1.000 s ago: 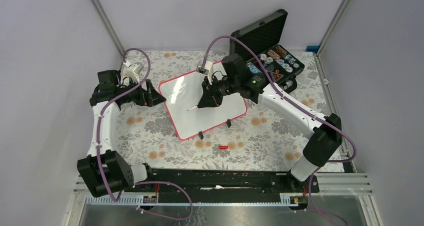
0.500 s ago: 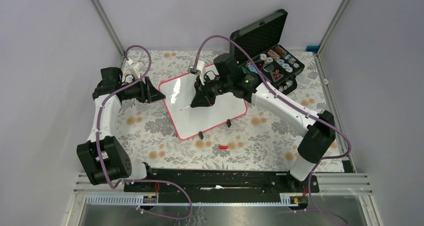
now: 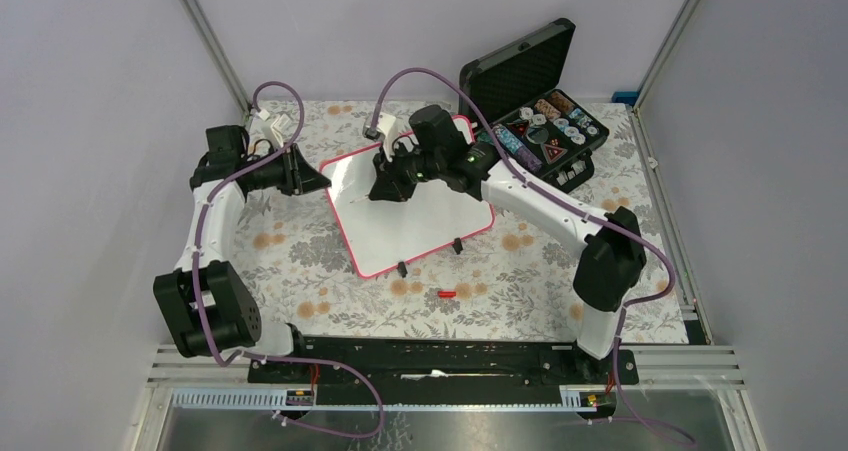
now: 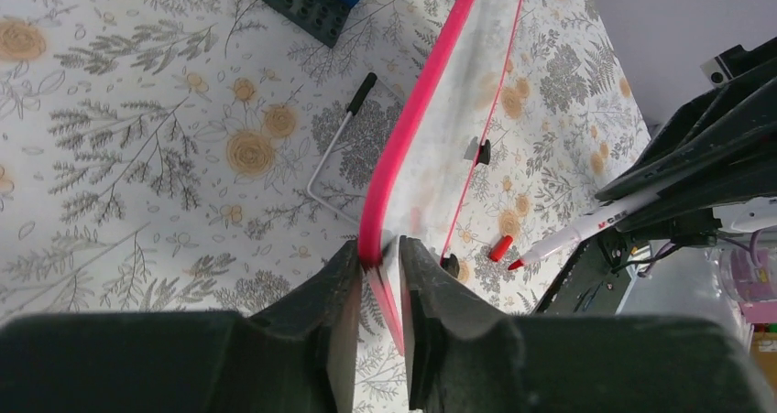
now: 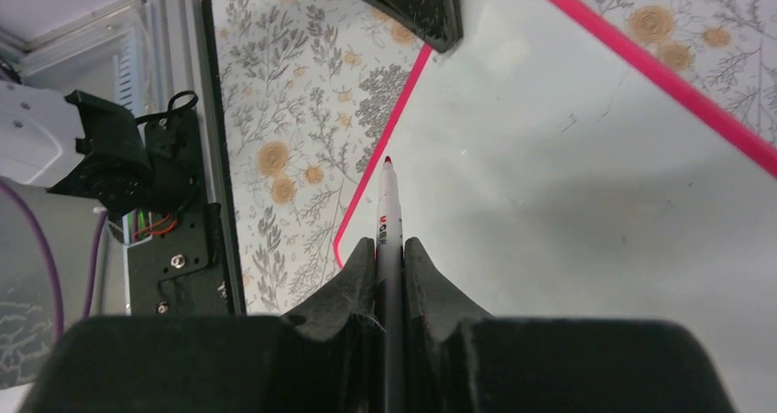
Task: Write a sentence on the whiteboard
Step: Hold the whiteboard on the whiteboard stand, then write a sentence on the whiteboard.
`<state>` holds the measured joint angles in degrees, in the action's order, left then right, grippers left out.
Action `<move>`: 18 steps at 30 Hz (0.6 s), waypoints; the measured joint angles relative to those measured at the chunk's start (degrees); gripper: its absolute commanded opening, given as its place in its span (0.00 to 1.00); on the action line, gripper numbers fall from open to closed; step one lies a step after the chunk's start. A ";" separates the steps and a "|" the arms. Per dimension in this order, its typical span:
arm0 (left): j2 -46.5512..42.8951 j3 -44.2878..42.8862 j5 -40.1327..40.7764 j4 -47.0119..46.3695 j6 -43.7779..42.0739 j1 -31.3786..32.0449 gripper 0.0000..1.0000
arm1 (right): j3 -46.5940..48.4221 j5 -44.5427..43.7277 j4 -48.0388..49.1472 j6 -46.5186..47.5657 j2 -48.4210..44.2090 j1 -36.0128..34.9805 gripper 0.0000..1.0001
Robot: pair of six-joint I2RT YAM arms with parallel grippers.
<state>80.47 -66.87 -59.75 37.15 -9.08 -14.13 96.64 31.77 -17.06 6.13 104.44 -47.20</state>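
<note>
The whiteboard (image 3: 420,226), glossy white with a pink-red rim, stands propped at a slant on the floral table cover. My left gripper (image 3: 318,181) is at its left corner. In the left wrist view the jaws of that gripper (image 4: 378,244) are closed on the pink rim (image 4: 431,92). My right gripper (image 3: 385,193) hovers over the board's far left part, shut on a white marker (image 5: 388,211). Its red tip points at the board (image 5: 568,184) near the rim. The same marker (image 4: 596,225) shows in the left wrist view. No sentence is in view on the board face.
A red marker cap (image 3: 446,294) lies on the cover in front of the board. An open black case (image 3: 540,91) with small parts stands at the back right. Two black clip feet (image 3: 402,269) sit on the board's near edge. A bent wire leg props up the board from behind.
My left gripper has moved right to the board's left corner and closed on its rim. My right arm carried the marker left and back across the board.
</note>
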 measured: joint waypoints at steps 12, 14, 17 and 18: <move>2.05 -2.16 0.48 -1.31 2.19 2.10 0.00 | 5.55 -4.55 1.31 -0.61 4.17 -0.22 0.00; 2.05 -2.16 0.66 -1.29 2.27 2.10 0.00 | 6.38 -5.33 1.31 -0.61 4.72 -0.26 0.00; 2.08 -2.16 1.05 -1.29 2.29 2.10 0.00 | 7.96 -5.86 1.31 -0.61 5.75 -0.26 0.00; 2.10 -2.16 1.25 -1.27 2.29 2.10 0.00 | 8.41 -5.99 1.29 -0.61 6.05 -0.26 0.00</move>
<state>82.56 -69.04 -58.50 35.88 -6.79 -12.03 105.06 25.78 -15.77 5.52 110.50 -47.46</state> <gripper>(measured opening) 0.139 0.158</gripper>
